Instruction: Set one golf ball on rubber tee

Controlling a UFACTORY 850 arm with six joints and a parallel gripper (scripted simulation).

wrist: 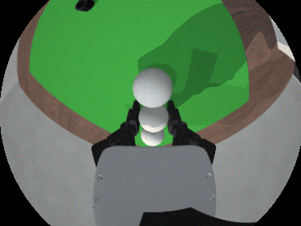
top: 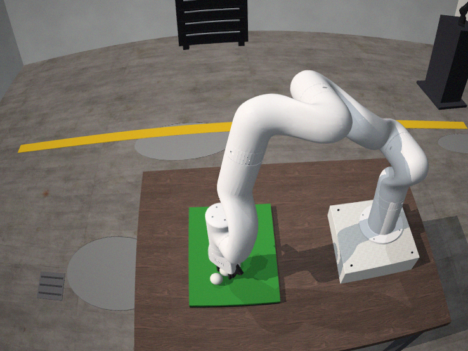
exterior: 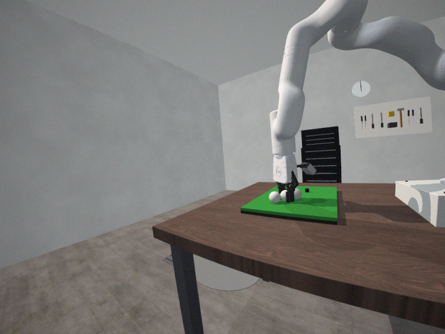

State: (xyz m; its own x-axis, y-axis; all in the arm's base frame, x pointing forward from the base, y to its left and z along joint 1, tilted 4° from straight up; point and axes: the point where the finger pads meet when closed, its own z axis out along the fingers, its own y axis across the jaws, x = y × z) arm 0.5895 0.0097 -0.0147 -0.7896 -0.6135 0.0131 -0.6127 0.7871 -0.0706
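Three white golf balls lie in a row on the green mat. My gripper (exterior: 287, 190) stands low over the row and is shut on the middle ball (wrist: 153, 119), which still rests on the mat; this ball also shows in the side view (exterior: 285, 195). One neighbouring ball (wrist: 153, 87) lies just beyond the fingers and another (wrist: 152, 138) just under the wrist. In the overhead view one end ball (top: 215, 279) lies free beside the gripper (top: 228, 272). The small black rubber tee (wrist: 83, 3) (exterior: 307, 189) stands apart on the mat, farther along it; the arm hides it in the overhead view.
The mat lies on a brown wooden table (top: 302, 320). The arm's white base block (top: 372, 241) stands at the table's right side. The two neighbouring balls sit close against the fingers.
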